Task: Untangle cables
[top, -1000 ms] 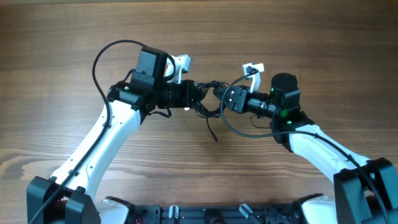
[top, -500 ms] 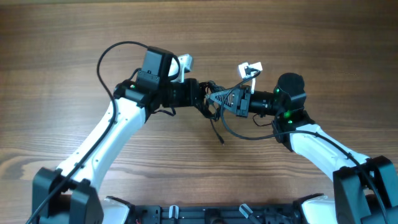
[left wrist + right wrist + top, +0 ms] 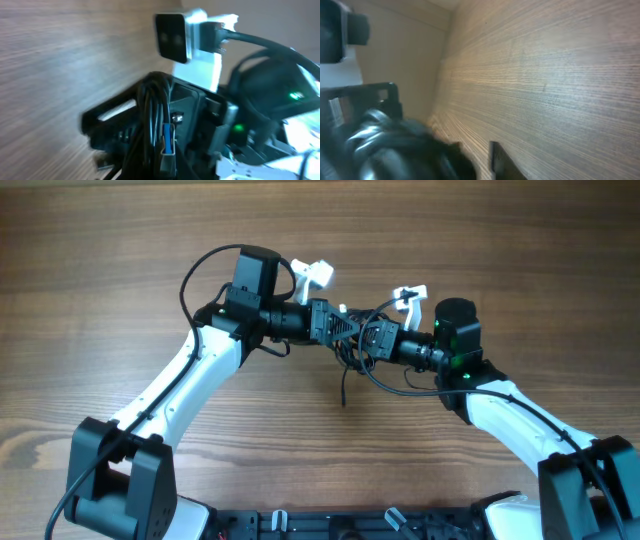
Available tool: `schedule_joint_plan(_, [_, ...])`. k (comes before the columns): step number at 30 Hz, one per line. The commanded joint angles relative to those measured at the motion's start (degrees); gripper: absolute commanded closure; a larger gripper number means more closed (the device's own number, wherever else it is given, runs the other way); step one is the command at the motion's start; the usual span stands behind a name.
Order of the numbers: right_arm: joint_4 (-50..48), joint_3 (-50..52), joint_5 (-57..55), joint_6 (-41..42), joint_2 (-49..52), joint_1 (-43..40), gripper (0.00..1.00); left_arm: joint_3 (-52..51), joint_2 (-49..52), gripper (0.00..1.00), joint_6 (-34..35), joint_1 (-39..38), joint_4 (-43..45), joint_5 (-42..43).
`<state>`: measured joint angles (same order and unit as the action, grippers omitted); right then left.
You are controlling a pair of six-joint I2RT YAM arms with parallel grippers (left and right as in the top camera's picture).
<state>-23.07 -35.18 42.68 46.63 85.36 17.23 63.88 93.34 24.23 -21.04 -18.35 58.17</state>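
Pinching the cables (image 3: 344,380), the left tool (image 3: 343,332) faces the right tool (image 3: 366,342), whose spread I cannot tell.

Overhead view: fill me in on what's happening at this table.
Both arms meet over the middle of the wooden table, working on the cables, a small black bunch between the two grippers. The left gripper is shut on the bunch. The right gripper is up against it from the other side, but its grip cannot be made out. One loose end hangs down toward the table. The cables are not yet separated.
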Motion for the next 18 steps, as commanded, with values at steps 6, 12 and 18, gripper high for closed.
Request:
schedule_joint_plan(6, [7.80, -0.07, -0.66, -1.42, -0.09, -5.33, 0.08, 0.63, -0.55, 0.96, -4.79, 6.03, -8.74, -13.53])
schedule_joint_plan(12, [6.16, -0.07, 17.57, -10.62, -0.09, -7.65, 0.22, 0.63, -0.55, 0.96, -21.44, 8.24, -10.40, -21.77])
schedule_joint_plan(18, [0.22, -0.07, 1.11, -10.01, -0.09, 3.37, 0.27, 0.61, -0.17, 0.96, -19.26, 5.27, -12.66, -32.13])
